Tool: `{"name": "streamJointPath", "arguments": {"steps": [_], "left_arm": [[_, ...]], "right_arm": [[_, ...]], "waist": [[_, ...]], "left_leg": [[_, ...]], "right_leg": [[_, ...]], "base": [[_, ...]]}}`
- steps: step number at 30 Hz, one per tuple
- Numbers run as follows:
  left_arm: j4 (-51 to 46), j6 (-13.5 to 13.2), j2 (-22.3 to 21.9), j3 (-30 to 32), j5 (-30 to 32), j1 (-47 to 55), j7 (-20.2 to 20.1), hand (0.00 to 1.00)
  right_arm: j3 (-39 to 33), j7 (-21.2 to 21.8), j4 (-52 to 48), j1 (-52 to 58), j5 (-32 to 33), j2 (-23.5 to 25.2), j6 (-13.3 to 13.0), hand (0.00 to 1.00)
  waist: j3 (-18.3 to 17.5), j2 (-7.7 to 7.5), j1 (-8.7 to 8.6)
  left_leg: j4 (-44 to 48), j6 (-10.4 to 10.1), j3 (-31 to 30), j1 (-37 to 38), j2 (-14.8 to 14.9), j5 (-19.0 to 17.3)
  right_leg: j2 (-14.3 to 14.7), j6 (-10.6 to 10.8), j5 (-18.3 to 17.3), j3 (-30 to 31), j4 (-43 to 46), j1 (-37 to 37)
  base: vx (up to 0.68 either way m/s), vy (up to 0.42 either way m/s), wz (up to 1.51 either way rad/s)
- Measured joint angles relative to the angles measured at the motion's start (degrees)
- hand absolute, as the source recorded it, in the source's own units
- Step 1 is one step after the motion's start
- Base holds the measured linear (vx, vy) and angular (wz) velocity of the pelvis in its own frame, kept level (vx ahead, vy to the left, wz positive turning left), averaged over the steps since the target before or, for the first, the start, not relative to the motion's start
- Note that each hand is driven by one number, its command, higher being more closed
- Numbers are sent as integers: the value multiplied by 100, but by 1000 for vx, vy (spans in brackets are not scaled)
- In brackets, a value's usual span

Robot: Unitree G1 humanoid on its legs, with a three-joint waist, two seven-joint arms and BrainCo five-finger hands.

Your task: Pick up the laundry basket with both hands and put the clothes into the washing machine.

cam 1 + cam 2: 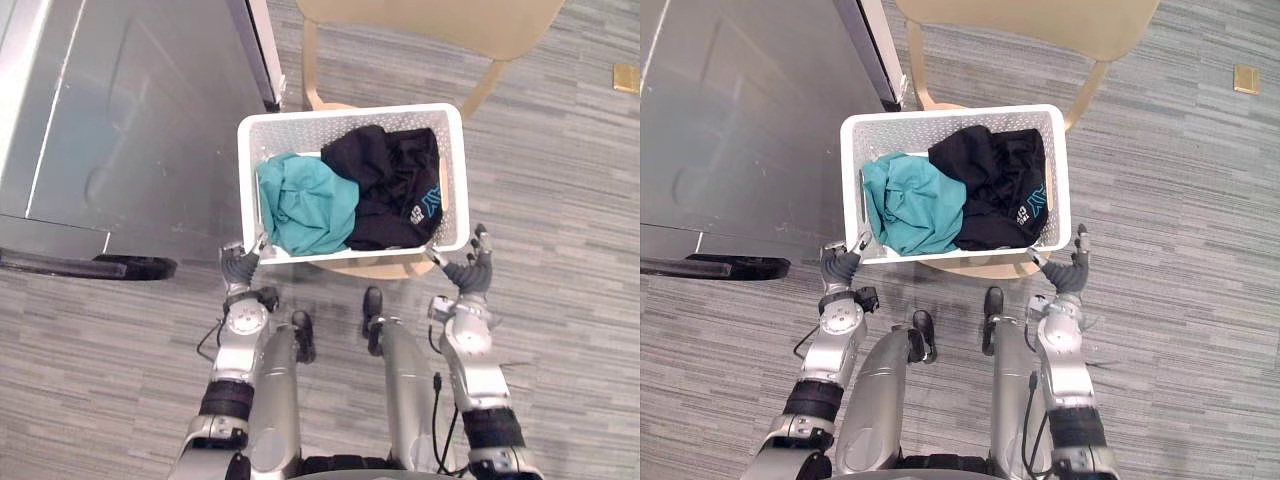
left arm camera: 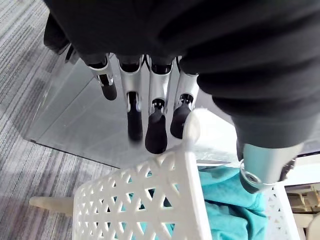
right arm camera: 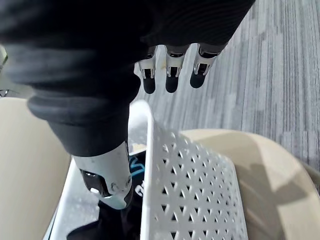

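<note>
- Left eye view, as I see it from my station: a white plastic laundry basket with lattice-perforated walls sits on the seat of a pale wooden chair, straight ahead of the robot.
- Two garments lie inside the basket. A crumpled teal cotton garment fills the robot's left half, and a black garment with a small pale-blue print fills the right half, overlapping the teal one's edge.
- The left hand is at the basket's near-left corner.
- Through its wrist camera I see the fingers straight and slightly spread, running down outside the lattice wall. The thumb hangs inside, above the teal cloth.
- The rim sits between thumb and fingers, but they are relaxed rather than clamped, and I can see a gap. I cannot tell whether any fingertip touches the plastic.
- The right hand is at the near-right corner, with its dark tips pointing away from the robot.
- Its wrist camera shows the same pose: fingers extended outside the wall, thumb inside over the black garment, and the rim between them. Nothing is closed on it.
- The basket is not lifted. The chair seat shows directly beneath its near edge.
- A large grey metal appliance stands to the robot's left, just beside the chair and near the basket's far-left corner.
- The grey striped carpet floor surrounds everything, and a small tan square lies on it far off to the right.
</note>
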Motion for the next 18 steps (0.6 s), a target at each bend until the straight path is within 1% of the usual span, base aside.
{"name": "streamJointPath", "arguments": {"steps": [2,5,6,7,8,9,10,12,13,15,18], "left_arm": [[-163,-88,-22,13,-35,235,-25,0],[-371,-160,-10,112,-235,669,-221,0],[-366,-166,-15,113,-314,886,-346,0],[-338,-170,-44,110,-428,1168,-505,0],[-324,-171,-53,111,-449,1221,-526,0],[-196,-189,-85,128,-450,1384,-654,0],[-92,-200,-86,126,-448,1447,-720,0],[517,-210,-101,225,-450,1658,-983,0],[714,-205,-116,277,-448,1693,-1047,0],[1622,-178,-162,500,-444,1705,-1264,0],[2465,-96,-187,767,-435,1707,-1368,0]], "right_arm": [[-59,37,-72,198,3,-45,-58,0],[-72,253,-204,548,7,-135,-120,0],[-84,340,-194,729,18,-174,-130,0],[-140,477,-131,958,56,-207,-142,0],[-153,512,-94,997,64,-215,-151,0],[-211,652,155,1117,117,-224,-194,0],[-226,716,321,1171,127,-219,-206,0],[-229,985,1162,1349,179,-190,-211,0],[-234,1043,1406,1361,177,-178,-202,0],[-270,1228,2364,1345,176,-81,-98,0],[-287,1344,3240,1312,173,28,-37,0]], "waist": [[-4,7,50],[-22,20,72],[-166,47,77],[-403,101,99],[-441,116,106],[-565,170,97],[-623,189,98],[-947,217,128],[-1015,220,129],[-1267,230,198],[-1548,233,211]], "left_leg": [[-232,-54,19,238,-48,74],[-561,-95,-5,623,-75,172],[-700,-104,-19,714,-84,213],[-866,-114,-32,799,-98,269],[-907,-115,-39,840,-100,278],[-1047,-124,-67,1016,-117,334],[-1136,-122,-66,1121,-125,362],[-1422,-134,-102,1433,-158,418],[-1482,-146,-123,1497,-165,429],[-1730,-195,-175,1754,-181,517],[-2008,-220,-295,1974,-234,632]], "right_leg": [[-20,-1,-3,6,-104,185],[-20,-26,-34,-61,-267,530],[-20,-33,-42,-102,-353,608],[-20,-33,-45,-145,-458,694],[-21,-35,-47,-160,-484,734],[-33,-33,-66,-220,-572,918],[-37,-32,-75,-247,-612,1015],[-64,3,-163,-349,-711,1285],[-70,6,-178,-374,-725,1341],[-78,10,-191,-466,-850,1587],[-129,22,-211,-642,-984,1835]], "base": [[73,-29,4],[71,-44,8],[120,-47,14],[140,-43,13],[165,-30,17],[105,-13,17],[112,-16,23],[109,-18,20],[106,-18,19],[75,-19,18],[44,-13,33]]}}
